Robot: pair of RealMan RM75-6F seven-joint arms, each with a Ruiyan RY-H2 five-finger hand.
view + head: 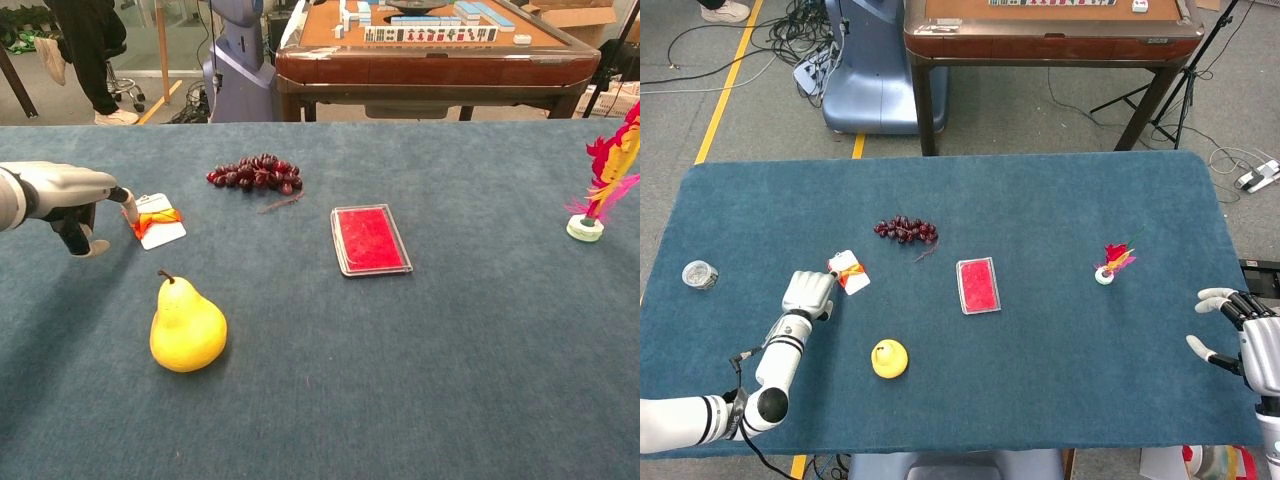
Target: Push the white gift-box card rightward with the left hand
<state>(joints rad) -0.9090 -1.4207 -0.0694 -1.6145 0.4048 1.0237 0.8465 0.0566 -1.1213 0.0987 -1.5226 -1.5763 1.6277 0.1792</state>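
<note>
The white gift-box card (849, 271) (159, 219), with an orange-red ribbon print, lies flat on the blue table, turned at an angle. My left hand (808, 294) (75, 195) lies just left of it, fingers curled, one fingertip touching the card's left edge. It holds nothing. My right hand (1243, 336) hovers at the table's right edge, far from the card, fingers spread and holding nothing.
A bunch of dark grapes (906, 230) lies behind the card. In front of it stands a yellow pear (186, 326). The red card case (978, 285) is at the centre, a feather shuttlecock (1110, 263) to the right, and a small jar (700, 274) at the far left.
</note>
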